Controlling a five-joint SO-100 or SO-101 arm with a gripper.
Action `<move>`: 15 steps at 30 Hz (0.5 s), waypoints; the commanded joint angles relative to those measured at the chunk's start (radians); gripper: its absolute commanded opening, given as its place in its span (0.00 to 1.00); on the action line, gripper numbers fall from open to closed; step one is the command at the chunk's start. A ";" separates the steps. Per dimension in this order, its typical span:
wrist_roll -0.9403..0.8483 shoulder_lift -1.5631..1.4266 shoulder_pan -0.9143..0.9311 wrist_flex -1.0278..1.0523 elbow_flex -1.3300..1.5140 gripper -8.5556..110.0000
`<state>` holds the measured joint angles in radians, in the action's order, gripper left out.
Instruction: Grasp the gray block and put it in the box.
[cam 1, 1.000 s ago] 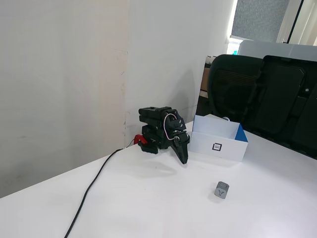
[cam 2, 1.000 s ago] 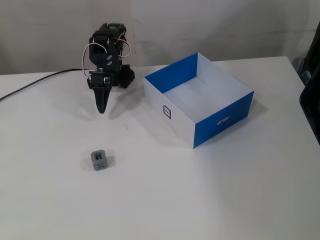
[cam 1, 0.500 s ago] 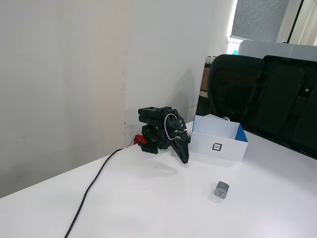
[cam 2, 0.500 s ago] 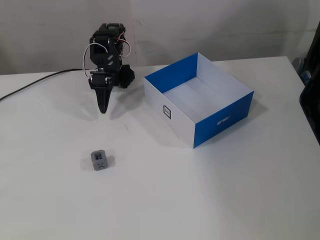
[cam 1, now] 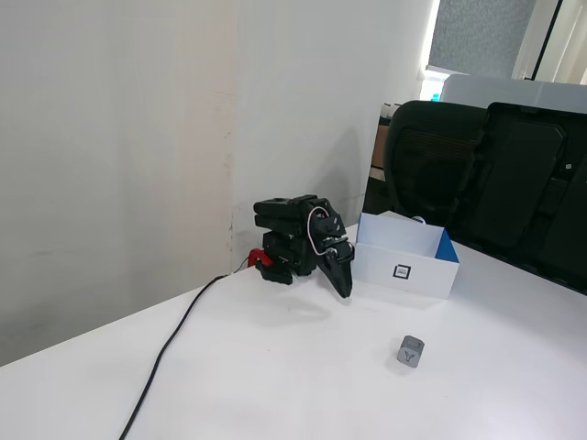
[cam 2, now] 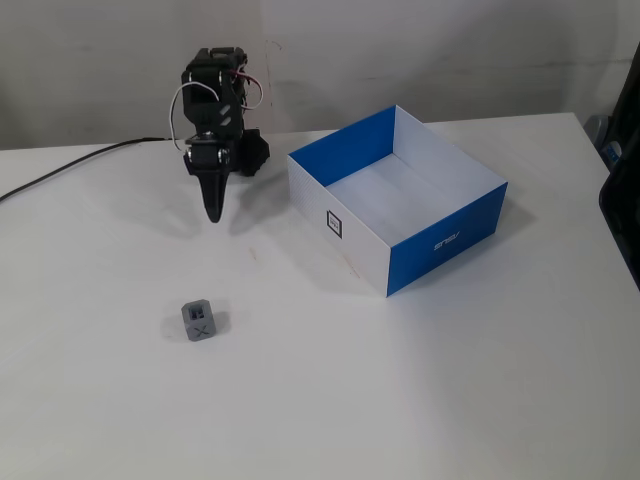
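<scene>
One arm, one block and one box share a white desk. In a fixed view, a black cable runs in from the left toward the folded black arm, whose end effector points down at the desk with its fingers pressed together, pinching nothing. Below it, well apart, sits the gray block, a small rounded cube with a dark mark on its face. At right stands the box, open-topped, white and blue, a black square on its front.
</scene>
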<state>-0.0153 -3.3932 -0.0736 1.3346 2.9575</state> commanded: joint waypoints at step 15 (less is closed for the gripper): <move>0.020 0.196 -0.069 -0.048 -0.387 0.07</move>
<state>-0.0123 -3.2965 -0.1012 1.3560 2.6860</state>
